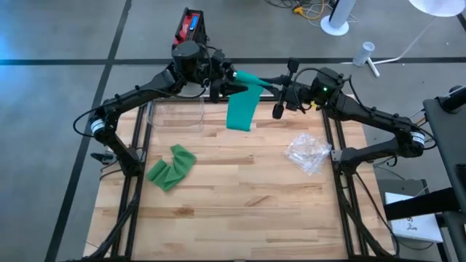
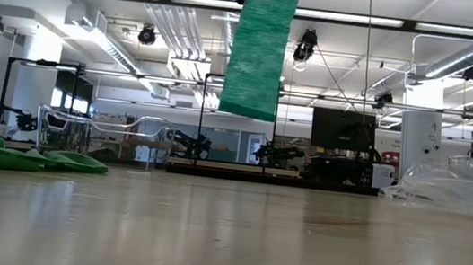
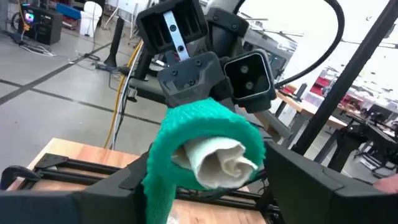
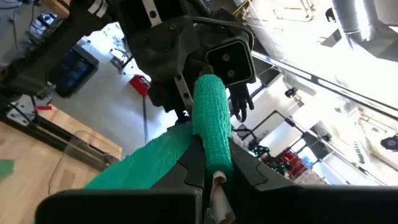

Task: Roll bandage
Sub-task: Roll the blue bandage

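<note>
Green bandage matt crinkled cloth (white core); table pale wood; bag clear crinkled plastic.

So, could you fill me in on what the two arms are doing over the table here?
Both arms are raised at the far side of the table, working a green bandage between them. The right gripper is shut on the bandage's rolled end, while the left gripper sits close at the roll. A loose tail hangs free above the tabletop. A darker green cloth lies crumpled on the table.

Bright ceiling strip lights, window glare in wrist views, blurred foreground
</note>
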Controlling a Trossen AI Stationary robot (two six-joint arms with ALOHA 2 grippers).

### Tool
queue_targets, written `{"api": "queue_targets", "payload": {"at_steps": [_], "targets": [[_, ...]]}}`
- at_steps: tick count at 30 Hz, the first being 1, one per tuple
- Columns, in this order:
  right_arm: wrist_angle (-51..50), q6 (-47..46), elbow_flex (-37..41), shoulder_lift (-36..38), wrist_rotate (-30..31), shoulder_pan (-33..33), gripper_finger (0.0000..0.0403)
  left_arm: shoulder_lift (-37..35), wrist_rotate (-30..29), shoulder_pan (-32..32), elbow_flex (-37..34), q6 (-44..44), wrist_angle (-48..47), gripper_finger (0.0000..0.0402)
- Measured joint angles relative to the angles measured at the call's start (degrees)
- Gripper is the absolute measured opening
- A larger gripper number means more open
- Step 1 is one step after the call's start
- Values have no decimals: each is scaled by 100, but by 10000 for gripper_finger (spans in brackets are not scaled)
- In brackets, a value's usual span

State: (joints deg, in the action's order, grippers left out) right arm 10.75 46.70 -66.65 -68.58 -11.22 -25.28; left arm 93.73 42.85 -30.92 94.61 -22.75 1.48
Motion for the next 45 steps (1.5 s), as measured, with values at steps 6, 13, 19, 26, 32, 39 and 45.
{"api": "queue_targets", "payload": {"at_steps": [6,13,19,26,32,39,45], "targets": [[-146,437,11,0,76,2,22,0,-35,-74,15,-307,11,257],[-166,679,14,0,165,4,20,0,-318,-85,17,-354,9,252],[-150,973,15,0,376,15,19,0,-356,-85,17,-343,7,232],[-145,1119,14,0,380,15,19,0,-372,-85,17,-192,2,204],[-134,1119,13,0,483,20,23,0,-396,-85,17,-65,-2,160],[-109,93,1,0,587,20,52,0,-364,-83,17,695,152,73],[-309,-1373,-15,43,498,58,143,0,-131,-132,17,1367,217,17]]}}
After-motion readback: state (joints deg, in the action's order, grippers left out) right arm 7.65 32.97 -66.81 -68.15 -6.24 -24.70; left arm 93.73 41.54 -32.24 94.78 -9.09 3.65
